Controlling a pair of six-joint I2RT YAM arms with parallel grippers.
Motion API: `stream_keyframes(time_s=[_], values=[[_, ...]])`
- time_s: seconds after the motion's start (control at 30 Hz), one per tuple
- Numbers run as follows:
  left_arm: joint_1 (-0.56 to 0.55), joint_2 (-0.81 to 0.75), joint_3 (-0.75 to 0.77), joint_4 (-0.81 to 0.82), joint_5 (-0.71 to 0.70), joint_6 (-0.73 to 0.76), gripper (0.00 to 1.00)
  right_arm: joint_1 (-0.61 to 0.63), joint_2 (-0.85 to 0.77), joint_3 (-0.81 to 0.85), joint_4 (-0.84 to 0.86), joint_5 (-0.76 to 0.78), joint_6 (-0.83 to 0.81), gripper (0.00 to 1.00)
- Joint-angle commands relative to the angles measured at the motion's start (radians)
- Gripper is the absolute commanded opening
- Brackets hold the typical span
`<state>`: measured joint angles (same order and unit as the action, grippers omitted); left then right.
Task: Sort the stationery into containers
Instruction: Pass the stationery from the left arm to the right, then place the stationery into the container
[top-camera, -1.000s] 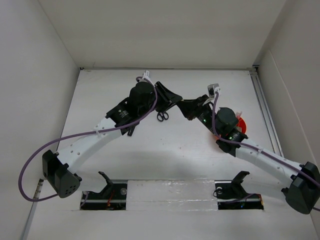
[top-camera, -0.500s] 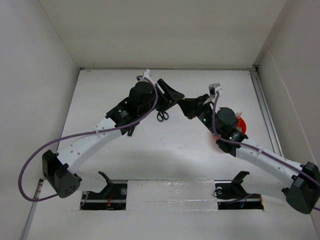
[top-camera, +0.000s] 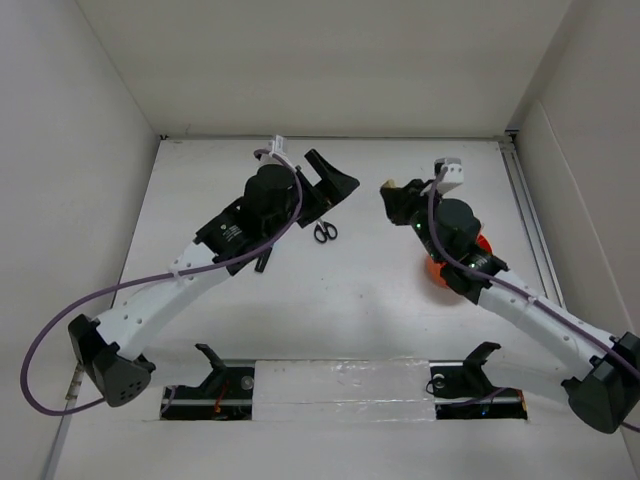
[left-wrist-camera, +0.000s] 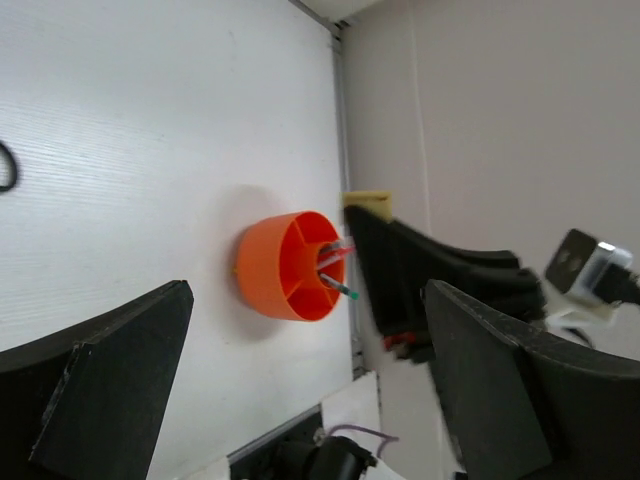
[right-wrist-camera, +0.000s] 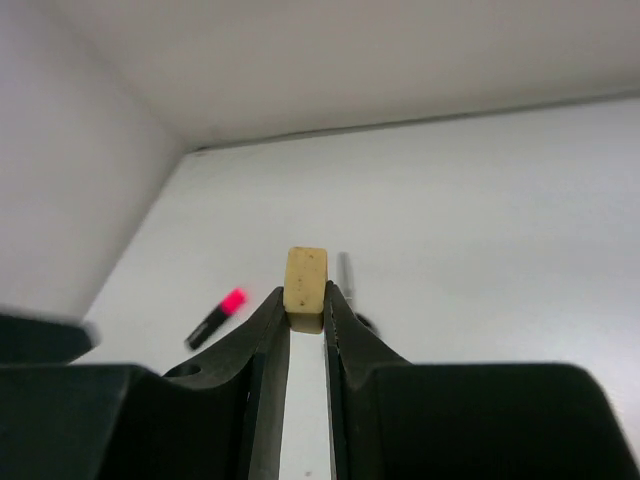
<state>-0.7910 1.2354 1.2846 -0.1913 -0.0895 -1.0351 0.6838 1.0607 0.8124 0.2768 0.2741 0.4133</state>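
My right gripper (right-wrist-camera: 305, 300) is shut on a small tan eraser (right-wrist-camera: 305, 275), held in the air above the table. From above, this gripper (top-camera: 390, 195) is left of the round orange cup (top-camera: 482, 246), which its arm largely covers. In the left wrist view the cup (left-wrist-camera: 275, 270) shows inner dividers and a few pens standing in one section. My left gripper (top-camera: 335, 192) is open and empty, above the black-handled scissors (top-camera: 325, 232). A pink-black marker (right-wrist-camera: 218, 317) lies on the table to the left of the right gripper's fingers.
White walls close the table in at the back and both sides. A metal rail (top-camera: 530, 215) runs along the right edge, just behind the cup. A short dark item (top-camera: 262, 262) lies partly under the left arm. The right arm's fingers (left-wrist-camera: 400, 270) are high in the air, to the left of the cup.
The two grippers were tip to tip over the middle of the table; now they are apart. The left gripper opened and drew back left. The right gripper moved back and right with the eraser.
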Motion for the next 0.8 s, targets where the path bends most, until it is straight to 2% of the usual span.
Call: stream_keyframes(time_s=[0.0,0.1,0.2,0.33,0.63,0.67,0.77], values=[[-0.004,-0.068,0.067,-0.147,-0.168,0.092,0.99,-0.088,-0.030,0.126,-0.349,0.306,0.082,0.00],[-0.004,-0.114,0.067,-0.250,-0.246,0.151,0.99,-0.125,-0.019,0.214,-0.602,0.480,0.186,0.00],[-0.004,-0.149,0.058,-0.339,-0.274,0.205,0.99,-0.190,-0.010,0.248,-0.724,0.527,0.234,0.00],[-0.004,-0.149,0.048,-0.436,-0.348,0.248,0.99,-0.321,0.001,0.257,-0.770,0.513,0.246,0.00],[-0.004,0.022,0.027,-0.441,-0.317,0.271,0.99,-0.371,0.111,0.346,-0.889,0.524,0.375,0.00],[-0.004,0.035,0.027,-0.421,-0.306,0.283,0.99,-0.362,0.120,0.346,-0.889,0.511,0.346,0.00],[-0.004,0.047,0.027,-0.381,-0.274,0.314,0.99,-0.394,0.096,0.326,-0.743,0.374,0.152,0.00]])
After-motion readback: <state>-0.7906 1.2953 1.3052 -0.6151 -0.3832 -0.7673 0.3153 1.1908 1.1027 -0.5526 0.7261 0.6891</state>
